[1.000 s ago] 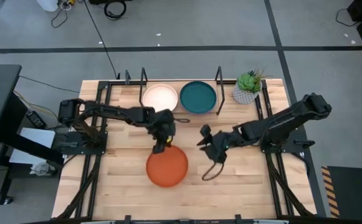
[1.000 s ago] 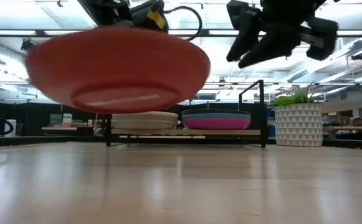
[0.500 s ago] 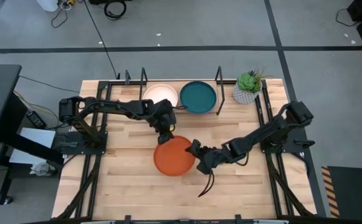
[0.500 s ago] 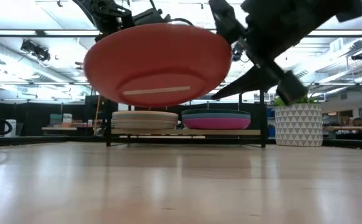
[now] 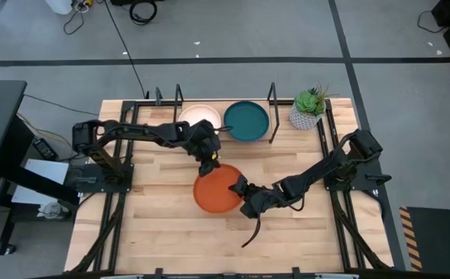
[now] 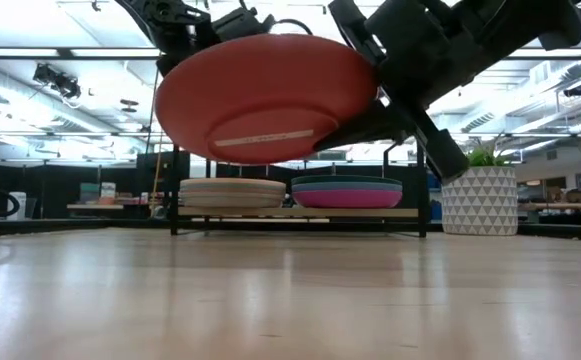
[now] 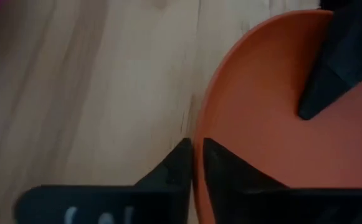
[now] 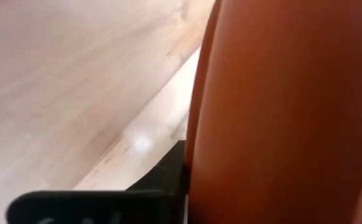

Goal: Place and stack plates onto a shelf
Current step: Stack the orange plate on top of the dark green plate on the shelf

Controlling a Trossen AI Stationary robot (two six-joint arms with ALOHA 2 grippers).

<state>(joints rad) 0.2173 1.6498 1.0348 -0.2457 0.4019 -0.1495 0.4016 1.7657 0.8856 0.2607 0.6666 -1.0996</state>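
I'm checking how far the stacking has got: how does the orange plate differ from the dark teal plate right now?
The orange plate hangs above the table, tilted; the dark teal plate lies flat on the shelf.
The orange plate is pinched at its rim by the left gripper, with the right gripper at its right edge; the dark teal plate is untouched.
The orange plate is alone; the dark teal plate tops a stack.
Both are round, shallow and similar in size.

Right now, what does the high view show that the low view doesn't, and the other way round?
Only the high view shows the top plates on the light-wood shelf from above: a cream round plate and a dark teal plate. Only the low view shows the stacks side-on, with a pink plate lowest on the right. Both show the orange round plate off the table between the left gripper and right gripper.
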